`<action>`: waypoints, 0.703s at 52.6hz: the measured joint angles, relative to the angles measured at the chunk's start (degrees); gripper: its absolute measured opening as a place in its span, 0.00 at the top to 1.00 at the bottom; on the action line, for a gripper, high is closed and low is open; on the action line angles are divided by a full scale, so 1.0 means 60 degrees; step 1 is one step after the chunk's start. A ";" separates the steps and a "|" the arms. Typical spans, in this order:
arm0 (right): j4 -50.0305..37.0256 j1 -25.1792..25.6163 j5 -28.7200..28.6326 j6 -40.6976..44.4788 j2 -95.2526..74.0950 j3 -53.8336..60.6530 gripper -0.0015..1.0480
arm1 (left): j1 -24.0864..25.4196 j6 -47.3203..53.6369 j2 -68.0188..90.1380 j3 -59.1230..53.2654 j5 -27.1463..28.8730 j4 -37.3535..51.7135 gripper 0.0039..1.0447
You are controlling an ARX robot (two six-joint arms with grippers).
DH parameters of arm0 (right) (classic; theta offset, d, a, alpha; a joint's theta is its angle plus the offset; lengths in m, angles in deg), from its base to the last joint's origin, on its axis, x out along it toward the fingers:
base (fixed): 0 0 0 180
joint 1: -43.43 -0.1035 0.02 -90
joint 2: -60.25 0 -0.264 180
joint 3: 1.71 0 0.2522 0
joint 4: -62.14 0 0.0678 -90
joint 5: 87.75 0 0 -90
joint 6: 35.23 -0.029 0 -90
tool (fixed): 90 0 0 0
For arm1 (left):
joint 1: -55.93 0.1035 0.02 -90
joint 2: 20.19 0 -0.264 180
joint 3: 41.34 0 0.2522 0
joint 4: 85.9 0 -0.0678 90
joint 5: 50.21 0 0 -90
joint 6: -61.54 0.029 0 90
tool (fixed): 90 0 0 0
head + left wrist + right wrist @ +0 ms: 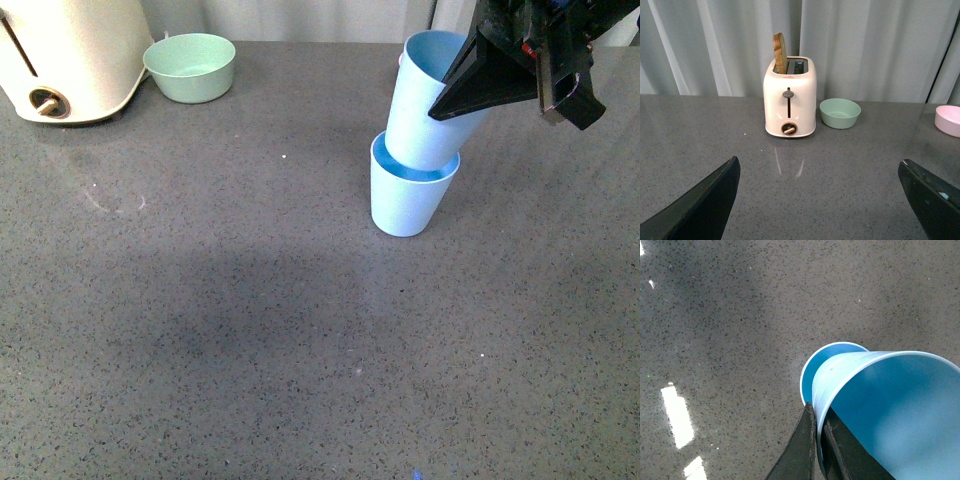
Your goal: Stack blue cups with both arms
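Observation:
One blue cup (405, 200) stands upright on the grey table, right of centre. My right gripper (470, 85) is shut on the rim of the second blue cup (425, 100), which tilts with its base set inside the mouth of the standing cup. In the right wrist view the held cup (890, 405) fills the lower right, its wall pinched between the fingers (802, 450), and the lower cup's rim (812, 372) shows behind it. My left gripper (820, 200) is open and empty above bare table, away from both cups; it is out of the front view.
A cream toaster (60, 55) with a slice in it (780, 52) stands at the back left. A green bowl (190, 65) sits beside it. A pink bowl (949, 120) shows at the edge of the left wrist view. Curtains hang behind the table.

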 joint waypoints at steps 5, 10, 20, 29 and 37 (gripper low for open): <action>-0.0033 -0.0007 0.0077 0.0004 -0.0138 0.0000 0.98 | 0.0000 0.0000 0.0000 0.0000 0.0004 0.0000 0.08; -0.0098 -0.0015 0.0193 0.0029 -0.0248 0.0004 0.98 | 0.0000 0.0000 0.0000 0.0000 0.0004 0.0000 0.08; -0.0197 -0.0058 0.0262 0.0022 -0.0332 0.0004 0.98 | 0.0000 -0.0004 0.0000 0.0000 0.0004 0.0000 0.08; -0.0251 -0.0091 0.0266 -0.0044 -0.0335 0.0004 0.76 | 0.0000 0.0000 0.0000 0.0000 0.0004 0.0000 0.08; -0.0379 -0.0091 0.0226 -0.0248 -0.0328 0.0000 0.50 | 0.0000 -0.0004 0.0000 0.0000 0.0000 0.0000 0.08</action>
